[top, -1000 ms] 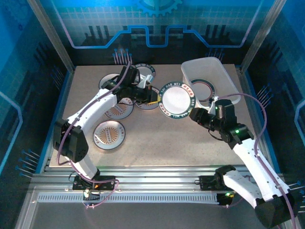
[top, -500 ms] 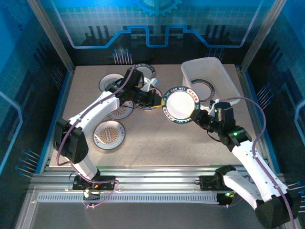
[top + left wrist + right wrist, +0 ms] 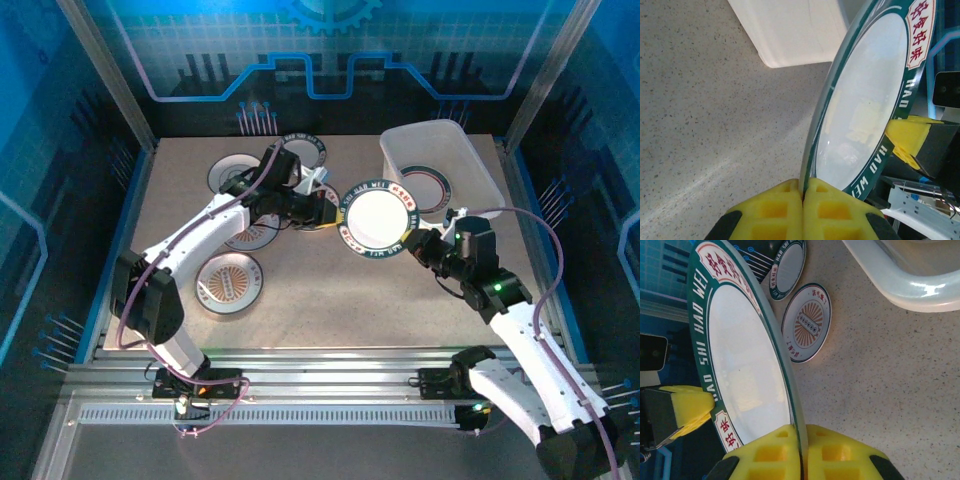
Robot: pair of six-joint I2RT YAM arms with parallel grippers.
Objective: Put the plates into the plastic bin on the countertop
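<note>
Left arm (image 3: 197, 235), right arm (image 3: 532, 340): white shells, black joints and bases. Purple cable (image 3: 556, 265) looped along each. Green light (image 3: 494, 288) on right arm (small, lit). Left gripper (image 3: 803, 192), right gripper (image 3: 801, 439): yellow foam pads, square recesses.

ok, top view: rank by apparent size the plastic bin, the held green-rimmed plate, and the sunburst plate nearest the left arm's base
1. plastic bin, clearly largest.
2. green-rimmed plate.
3. sunburst plate. The green-rimmed one is raised nearer the camera, so it looks larger.
</note>
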